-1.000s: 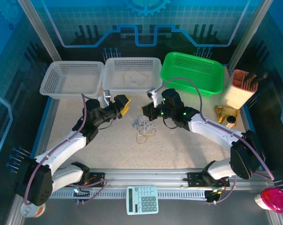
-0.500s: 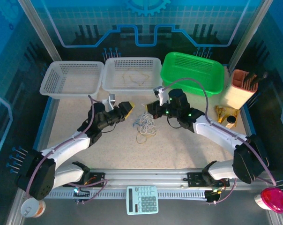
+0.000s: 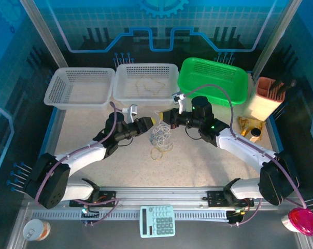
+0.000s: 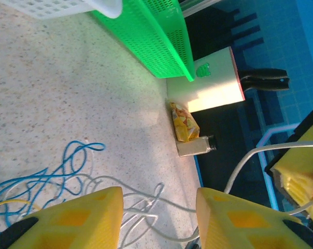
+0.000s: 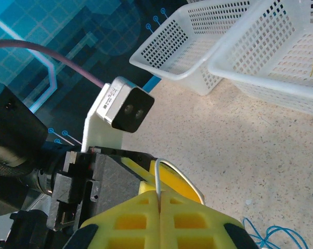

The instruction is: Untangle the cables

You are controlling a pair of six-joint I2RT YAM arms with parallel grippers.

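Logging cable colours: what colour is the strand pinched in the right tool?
White. The cable shows best in the right wrist view, clamped in the right tool.

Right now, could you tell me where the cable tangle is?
In the top view, the cables lie mid-table, just nearer than the left gripper and right gripper, in front of the middle white basket.

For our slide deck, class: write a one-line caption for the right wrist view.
Right tool pinches a thin white cable, white baskets behind.
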